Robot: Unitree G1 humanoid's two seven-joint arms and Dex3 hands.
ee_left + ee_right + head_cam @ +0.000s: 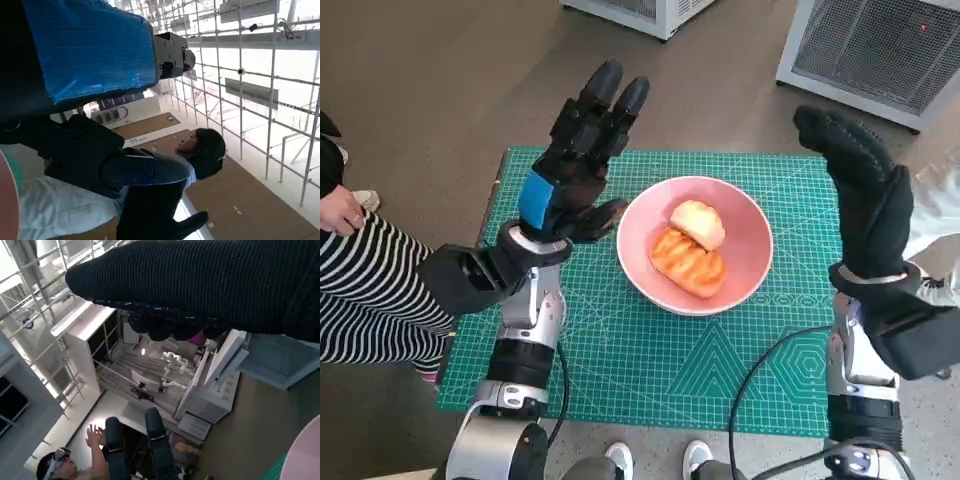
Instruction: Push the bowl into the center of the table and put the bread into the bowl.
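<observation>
Green mat (620, 360): bread (688, 262) is seen in the central bowl (750, 240), flanked by left hand (575, 160) and right hand (865, 195), both empty, fingers spread.

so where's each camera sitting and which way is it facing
Head view: on the robot's head, looking steeply down at the green mat, the pink bowl, and both forearms and hands.
Left wrist view: behind the left hand, aimed up into the room at a person.
Right wrist view: behind the right hand, facing racks and a person.
All three views show the bowl.
</observation>
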